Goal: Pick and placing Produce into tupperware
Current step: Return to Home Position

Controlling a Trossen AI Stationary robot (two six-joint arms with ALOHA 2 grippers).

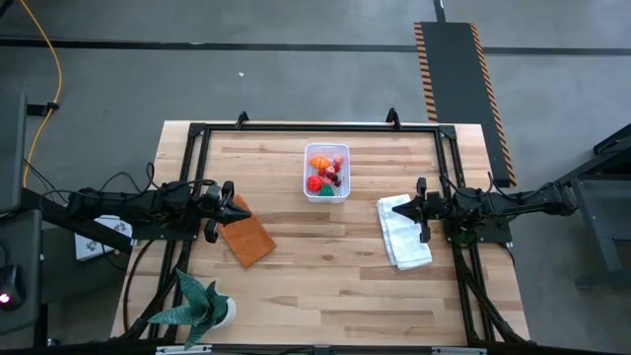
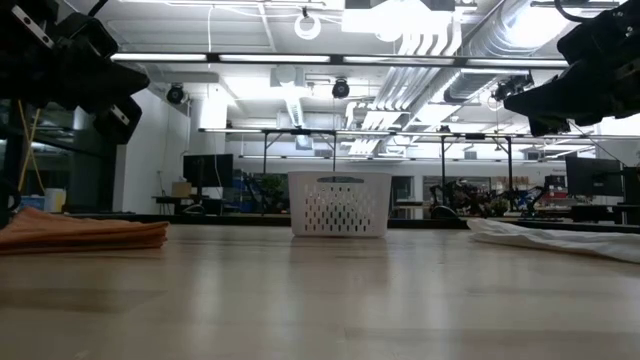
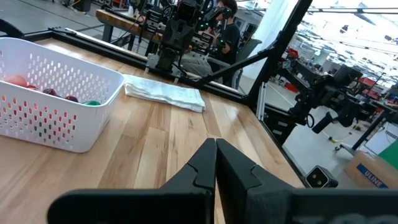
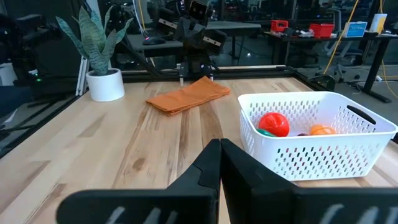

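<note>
left gripper (image 1: 235,208): left side of the bench (image 1: 325,281), raised above a corner of the orange cloth (image 1: 248,240). The fingers are pressed together with nothing between them; the left wrist view shows the tips meeting.
right gripper (image 1: 402,208): right side of the bench, raised above the end of the folded white cloth (image 1: 406,242). The fingers are closed and empty here too.
basket (image 1: 307,173): white perforated plastic, upright, centre-back of the bench. It sits between the two arms and well apart from both.
produce: all inside the basket. That's the red tomato-like ball (image 4: 273,123), orange piece (image 4: 321,130), green piece (image 1: 325,191) and dark berries (image 1: 335,177). No loose piece on the bench in any view.
why this pose: both arms sit back at their own edges, facing each other, tips off the wood. It reads as a park pose, with fingers closed because nothing is left to carry and the basket given a wide berth.
stage: I judge the sorting done, only parking left.
bystanders: potted plant (image 1: 202,304) at the front-left corner, clear of both arms.
risk: low. The cloths lie under the fingertips, so a dip could snag one.
</note>
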